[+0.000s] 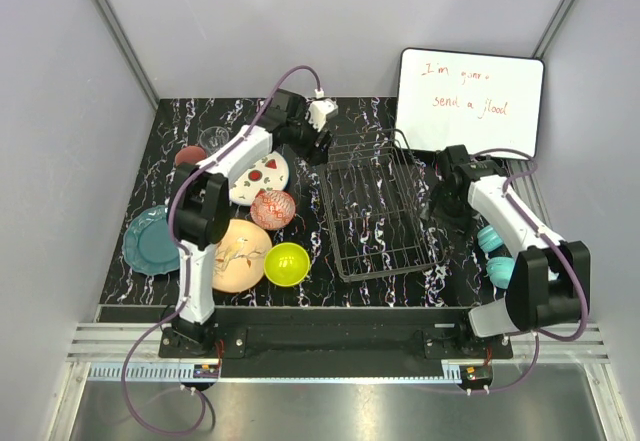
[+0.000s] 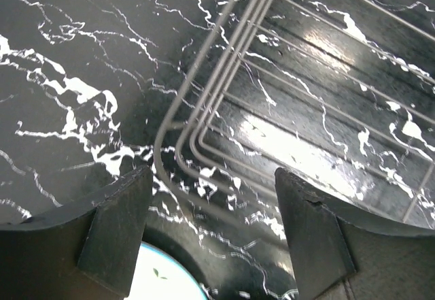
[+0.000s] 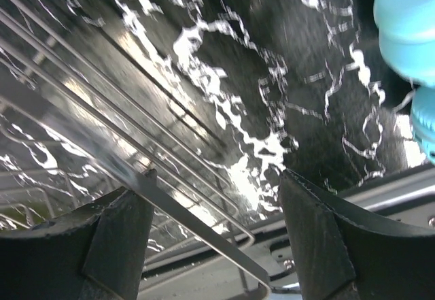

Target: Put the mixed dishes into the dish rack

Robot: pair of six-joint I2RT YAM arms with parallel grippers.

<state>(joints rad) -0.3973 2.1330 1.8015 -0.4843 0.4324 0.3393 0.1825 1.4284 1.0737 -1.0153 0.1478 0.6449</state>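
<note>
rack: wire rack (image 1: 385, 211) sits mid-desk (image 1: 400, 293), a bit skewed to the desk edge

L gripper: (image 2: 214, 239) is at the rack's far-left corner. Jaws are wide apart w/ the rounded corner wires running between them, and it's not clamped on anything afaict.

R gripper: (image 3: 217, 239) is at the rack's right side, also wide open. A rim wire cuts diagonally across the gap and passes right by one finger (image 3: 115, 239). Can't tell if it touches, and there's no grip on it.

dishes: all out on the desk, left of the rack

white plate: (image 1: 265, 176) has red marks and is the dish closest to the L arm, which partly covers it

patterned bowl: (image 1: 273, 209) red/white, just in front of the white plate

peach plate: (image 1: 238, 256) near the front edge, tucked against the L arm

lime bowl: (image 1: 287, 264) just beside the peach plate on the rack side, touching or almost

teal plate: (image 1: 150, 241) furthest left, right at the marble edge

mug: (image 1: 188, 156) back left, mostly in view beside the arm

glass: (image 1: 213, 139) just behind the mug, hard to make out

other stuff: whiteboard (image 1: 470, 101) w/ red writing leans at the back right. Two teal bits (image 1: 492, 251) lie by the R arm, well apart from the dishes.
</note>
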